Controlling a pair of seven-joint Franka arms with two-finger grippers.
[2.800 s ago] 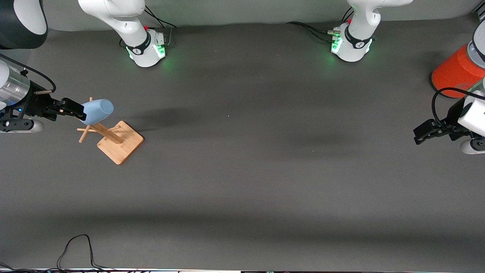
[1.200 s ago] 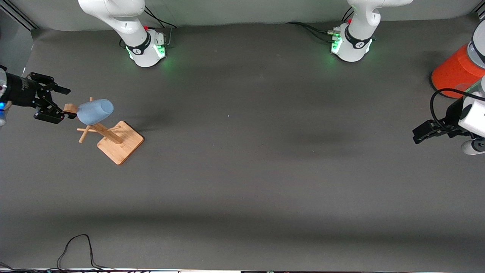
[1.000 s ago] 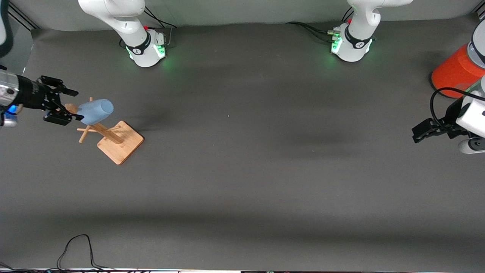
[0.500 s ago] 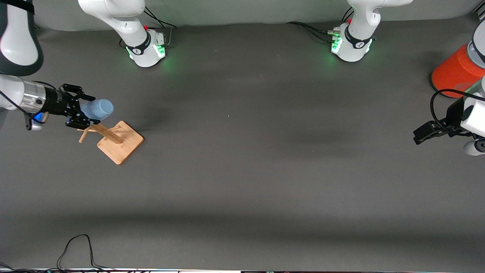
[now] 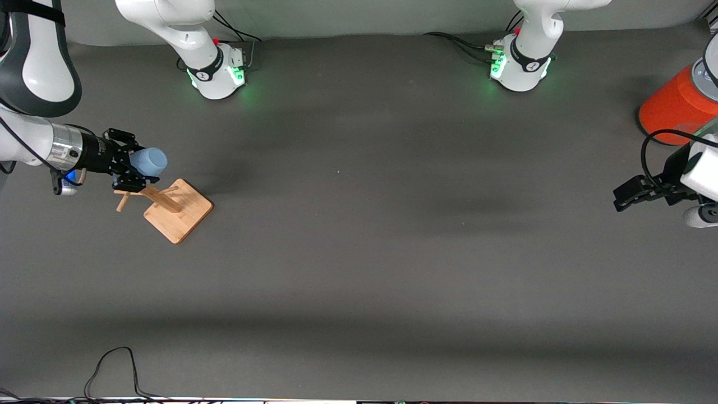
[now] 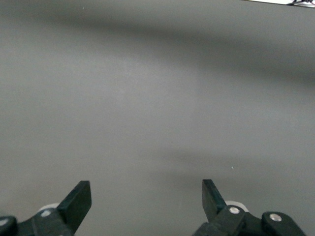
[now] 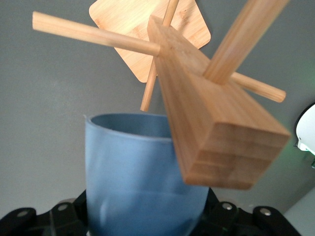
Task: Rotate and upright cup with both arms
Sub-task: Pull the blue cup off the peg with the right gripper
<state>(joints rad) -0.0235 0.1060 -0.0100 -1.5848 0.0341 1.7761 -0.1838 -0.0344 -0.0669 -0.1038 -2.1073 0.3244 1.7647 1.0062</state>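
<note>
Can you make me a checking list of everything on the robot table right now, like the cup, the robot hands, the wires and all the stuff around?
Surface: dark grey table, with soft shadow bands.
Job's things: light-blue cup hanging tilted on a peg of the wooden cup stand, toward the right arm's end of the table.
Clutter: big orange-red can, at the left arm's end.
Grippers: right gripper, jaws on either side of the cup; whether they squeeze it is unclear. Left gripper, jaws open with nothing between them, waiting over bare table near the can.
Cables: black cable loop at the table edge nearest the front camera; cables at both green-lit bases.
Surroundings: grey wall along the bases' side.
</note>
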